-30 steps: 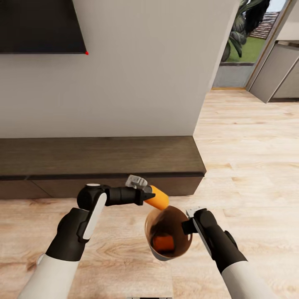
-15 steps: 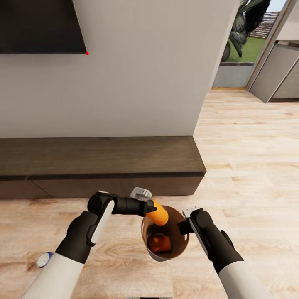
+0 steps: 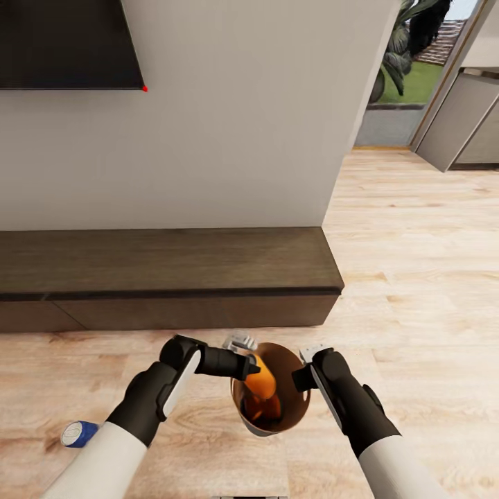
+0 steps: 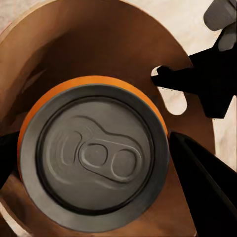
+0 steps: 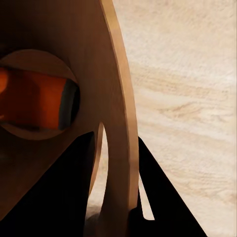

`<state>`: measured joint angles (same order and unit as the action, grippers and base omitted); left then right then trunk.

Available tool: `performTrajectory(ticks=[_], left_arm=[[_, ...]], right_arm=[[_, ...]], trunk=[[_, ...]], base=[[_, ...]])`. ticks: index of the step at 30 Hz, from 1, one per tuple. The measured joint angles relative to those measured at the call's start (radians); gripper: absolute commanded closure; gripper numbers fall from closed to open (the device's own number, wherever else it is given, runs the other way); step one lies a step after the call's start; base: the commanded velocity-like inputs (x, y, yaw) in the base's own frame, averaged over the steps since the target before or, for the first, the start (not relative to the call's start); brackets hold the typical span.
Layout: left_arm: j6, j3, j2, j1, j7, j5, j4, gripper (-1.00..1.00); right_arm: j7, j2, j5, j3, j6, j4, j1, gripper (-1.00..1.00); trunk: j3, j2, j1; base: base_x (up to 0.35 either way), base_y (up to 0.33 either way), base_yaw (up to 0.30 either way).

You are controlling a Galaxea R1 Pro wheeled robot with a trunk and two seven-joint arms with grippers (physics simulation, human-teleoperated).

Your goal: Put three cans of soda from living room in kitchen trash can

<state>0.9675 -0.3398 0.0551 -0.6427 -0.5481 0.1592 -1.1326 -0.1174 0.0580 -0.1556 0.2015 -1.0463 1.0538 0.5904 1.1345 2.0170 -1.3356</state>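
Note:
My right gripper (image 3: 303, 376) is shut on the rim of the tash can (image 3: 290, 409), a coppery-brown bucket held over the wood floor. In the right wrist view its dark fingers (image 5: 59, 182) straddle the bucket wall (image 5: 121, 113). My left gripper (image 3: 251, 366) is shut on an orange can of soda (image 3: 262, 380), tilted inside the bucket's mouth. The left wrist view shows that can's dark grey top (image 4: 94, 153) against the bucket's inside (image 4: 113, 44). A second orange can (image 5: 34, 101) lies on the bucket's bottom. A blue can of soda (image 3: 78, 433) lies on the floor at the lower left.
A long dark wooden bench (image 3: 166, 274) runs along the grey wall ahead, under a black wall screen (image 3: 66, 41). To the right, pale plank floor (image 3: 416, 263) leads to a doorway with greenery and a grey cabinet (image 3: 461, 121).
My left gripper has lowered the orange can from above the rim into the bucket's mouth. Both arms have drawn nearer to each other. The blue can has come into sight beside my left arm.

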Motion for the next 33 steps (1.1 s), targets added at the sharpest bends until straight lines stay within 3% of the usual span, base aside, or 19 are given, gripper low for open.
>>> performTrajectory(ticks=[4, 8, 19, 29, 31, 33], left_arm=[[-0.043, -0.026, 0.0, 0.0, 0.024, 0.008, 0.054, 1.0], [-0.075, -0.038, 0.003, 0.0, 0.056, 0.052, 0.095, 1.0], [-0.141, -0.067, 0.027, 0.0, 0.088, 0.023, 0.166, 1.0], [-0.145, -0.082, 0.032, -0.001, 0.093, 0.025, 0.168, 1.0], [-0.146, -0.09, 0.038, 0.0, 0.095, 0.011, 0.169, 1.0], [-0.143, -0.106, 0.042, 0.0, 0.093, 0.026, 0.168, 1.0]], right_arm=[[0.0, 0.006, 0.004, 0.001, 0.0, 0.0, 0.0, 1.0], [0.001, 0.012, -0.024, 0.002, 0.001, -0.011, 0.0, 1.0], [0.001, 0.014, -0.036, 0.002, 0.001, -0.051, 0.0, 1.0], [0.001, 0.015, -0.022, 0.002, 0.001, -0.04, 0.0, 1.0], [0.001, 0.015, -0.026, 0.002, 0.001, -0.031, 0.0, 1.0], [0.001, 0.016, -0.017, 0.002, 0.001, -0.001, 0.0, 1.0]], trunk=[[0.0, 0.0, 0.0], [0.0, 0.0, 0.0], [0.0, 0.0, 0.0], [0.0, 0.0, 0.0], [0.0, 0.0, 0.0], [0.0, 0.0, 0.0]], base=[[0.0, 0.0, 0.0], [0.0, 0.0, 0.0], [0.0, 0.0, 0.0], [0.0, 0.0, 0.0], [0.0, 0.0, 0.0], [0.0, 0.0, 0.0]])
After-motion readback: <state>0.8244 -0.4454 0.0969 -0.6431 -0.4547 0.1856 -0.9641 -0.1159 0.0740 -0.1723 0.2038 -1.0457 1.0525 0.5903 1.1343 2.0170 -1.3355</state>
